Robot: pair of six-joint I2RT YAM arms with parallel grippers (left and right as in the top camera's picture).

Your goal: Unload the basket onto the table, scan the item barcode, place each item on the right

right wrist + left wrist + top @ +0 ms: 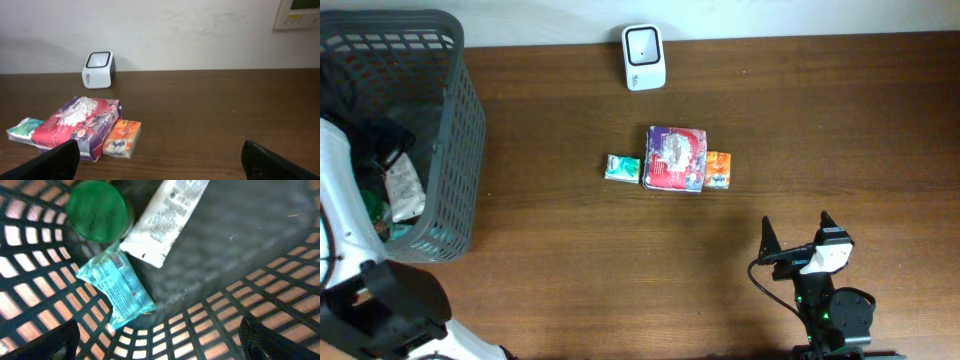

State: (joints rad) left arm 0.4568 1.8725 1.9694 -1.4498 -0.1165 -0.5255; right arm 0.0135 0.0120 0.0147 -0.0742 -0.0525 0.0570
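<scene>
Dark wooden desk [570, 270] carries a white box-shaped scanner [643, 57] by the wall and a row of three packs [675, 158] mid-desk. Inside the grey mesh basket [460, 150], the left fingers [50, 342] stand wide apart above a teal plastic packet [117, 287] showing its barcode. The right fingers [55, 160] gape too, empty.

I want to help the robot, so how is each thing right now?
left gripper: open, empty, inside basket.
right gripper: open, empty, touching nothing.
basket: upright, things inside.
scanner: standing upright, untouched.
red pack: lying flat on table.
teal pack: lying in basket.
white tube: lying in basket.
</scene>
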